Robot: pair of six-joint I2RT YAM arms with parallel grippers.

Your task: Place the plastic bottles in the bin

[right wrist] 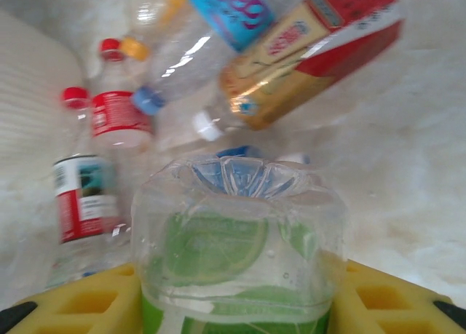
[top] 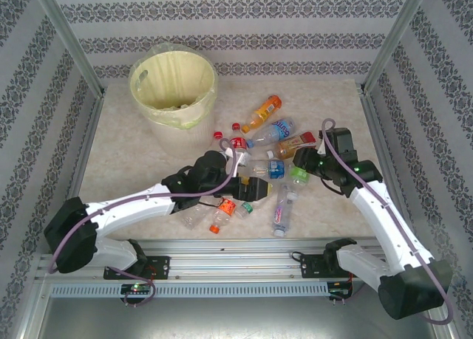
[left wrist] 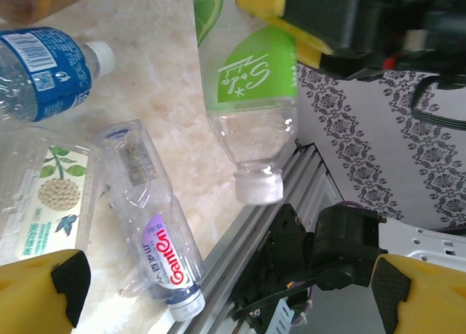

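At the near edge a metal rail [top: 236, 244] borders the table [top: 126, 158]. A clear bottle [left wrist: 156, 239] lies on its side close to that edge, beside the left hand [left wrist: 229, 305], whose fingers stand wide apart with nothing between them. Just beyond, the right hand [right wrist: 233, 305] is clamped on a green-labelled bottle [right wrist: 237, 225], gripped near its base. The other plastic bottles [top: 275, 131] lie clustered mid-table. Bare marbled table lies open to the left and at the far right. The bin [top: 177, 128] stands upright at the far left, apart from both hands. Patterned walls [top: 236, 14] close three sides.
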